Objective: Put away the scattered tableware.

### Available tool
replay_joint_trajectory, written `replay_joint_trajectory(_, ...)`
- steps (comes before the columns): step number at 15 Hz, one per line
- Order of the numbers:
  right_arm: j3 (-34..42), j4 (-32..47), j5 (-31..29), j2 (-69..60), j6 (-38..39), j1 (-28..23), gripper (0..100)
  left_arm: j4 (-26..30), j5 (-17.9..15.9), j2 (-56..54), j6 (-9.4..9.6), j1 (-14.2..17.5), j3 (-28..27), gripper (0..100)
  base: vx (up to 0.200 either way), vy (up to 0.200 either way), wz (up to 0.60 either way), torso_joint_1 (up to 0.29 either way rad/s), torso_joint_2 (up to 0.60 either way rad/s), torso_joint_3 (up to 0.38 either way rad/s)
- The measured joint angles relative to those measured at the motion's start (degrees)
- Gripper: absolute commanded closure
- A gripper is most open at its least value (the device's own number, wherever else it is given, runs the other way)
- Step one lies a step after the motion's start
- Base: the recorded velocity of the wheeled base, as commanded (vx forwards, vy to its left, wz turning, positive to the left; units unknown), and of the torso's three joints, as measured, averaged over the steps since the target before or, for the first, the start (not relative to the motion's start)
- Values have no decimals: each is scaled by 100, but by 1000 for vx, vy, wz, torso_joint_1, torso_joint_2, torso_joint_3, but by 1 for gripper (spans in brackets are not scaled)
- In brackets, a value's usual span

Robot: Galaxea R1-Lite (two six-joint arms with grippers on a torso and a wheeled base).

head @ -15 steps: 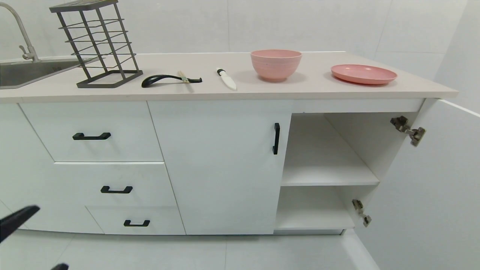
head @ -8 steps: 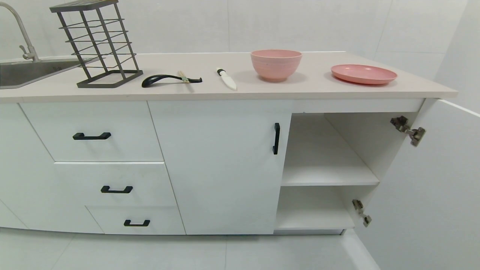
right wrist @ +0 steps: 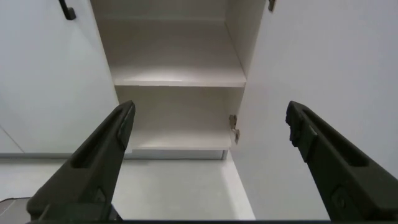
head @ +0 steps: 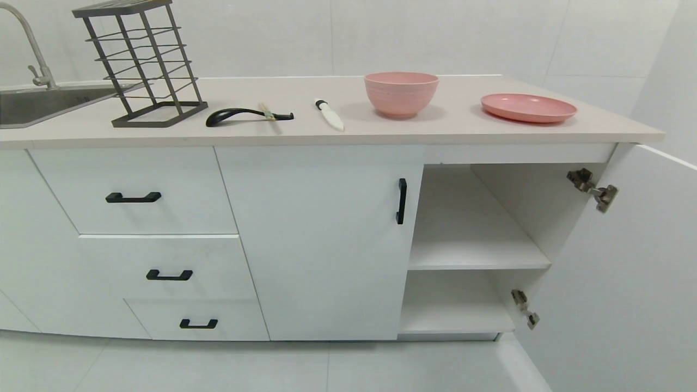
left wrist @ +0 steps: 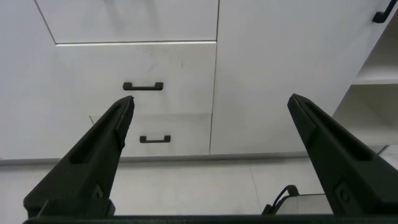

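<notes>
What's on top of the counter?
A wire rack, black spoon, chopsticks, white knife, pink bowl and pink plate. The bowl's inside is hidden by its wall.

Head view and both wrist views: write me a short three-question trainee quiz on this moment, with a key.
1. True or false: the cabinet door on the robot's right stands open.
2. Which item on the counter lies nearest the wire rack?
A. pink plate
B. black spoon
C. pink bowl
3. Fill in the blank: the left claw and the right claw are both ____ (open or shut).

Key
1. True
2. B
3. open
</notes>
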Motion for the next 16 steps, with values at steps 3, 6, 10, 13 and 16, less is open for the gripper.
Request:
replay_joint_trajectory(3, 0, 32, -9, -234, 394, 140, 0, 0, 43, -2, 21, 0, 0, 0, 0, -67, 0, 1, -1, 2)
replay_joint_trajectory(6, -4, 37, -11, -350, 413, 166, 0, 0, 62, 0, 21, -5, 0, 0, 0, -200, 0, 2, 2, 2)
replay_joint_trajectory(10, -2, 37, -16, -374, 412, 173, 0, 0, 57, 0, 11, 4, 0, 0, 0, -50, 0, 2, 2, 1)
replay_joint_trajectory(13, -2, 37, -11, -378, 412, 171, 0, 0, 60, 0, 5, -7, 0, 0, 0, 0, 0, 0, 0, 0)
replay_joint_trajectory(16, -2, 34, -16, -378, 412, 173, 0, -2, 62, 1, 2, 0, 0, 0, 200, 0, 0, 1, 2, 4)
